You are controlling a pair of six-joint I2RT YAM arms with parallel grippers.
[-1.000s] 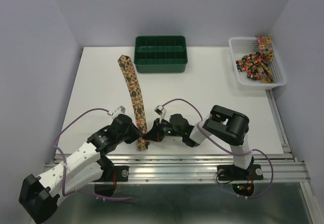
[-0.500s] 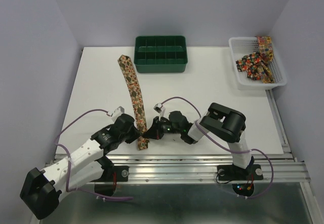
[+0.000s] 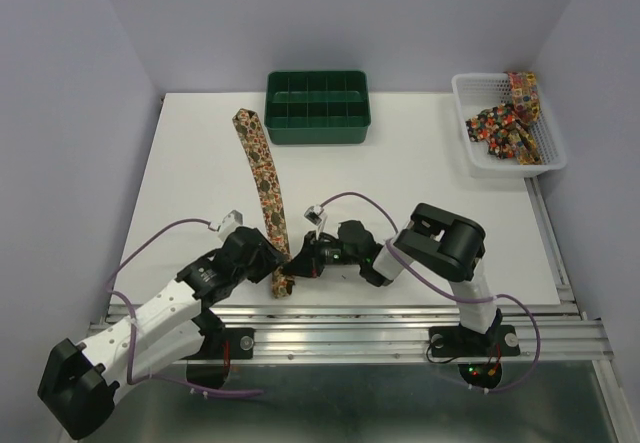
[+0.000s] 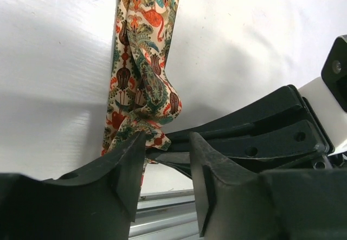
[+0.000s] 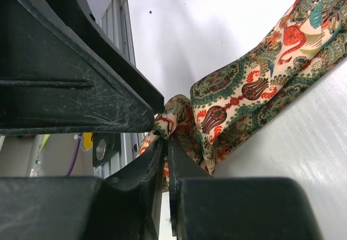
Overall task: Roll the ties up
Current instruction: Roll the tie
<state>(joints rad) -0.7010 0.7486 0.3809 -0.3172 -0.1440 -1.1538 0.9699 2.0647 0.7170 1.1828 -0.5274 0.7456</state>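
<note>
One tie (image 3: 262, 178) lay from near the green tray (image 3: 318, 133) to the table's (image 3: 430, 173) front edge, its near end bunched. The right gripper (image 5: 165, 140) had its jaws pinched narrow on that bunch. The left gripper (image 4: 167, 142) stood partly open just beside it — contact unclear. More ties (image 3: 505, 123) lay heaped in the basket (image 3: 462, 88) at the back right corner.

A long, narrow necktie (image 3: 262, 178) with a busy brown, tan, red and teal print lies flat on the tabletop, left of centre. Its pointed end is toward the far edge. Its other end is bunched into a small loose fold at the near edge. More ties (image 3: 505, 123) lie heaped at the far right corner.
</note>
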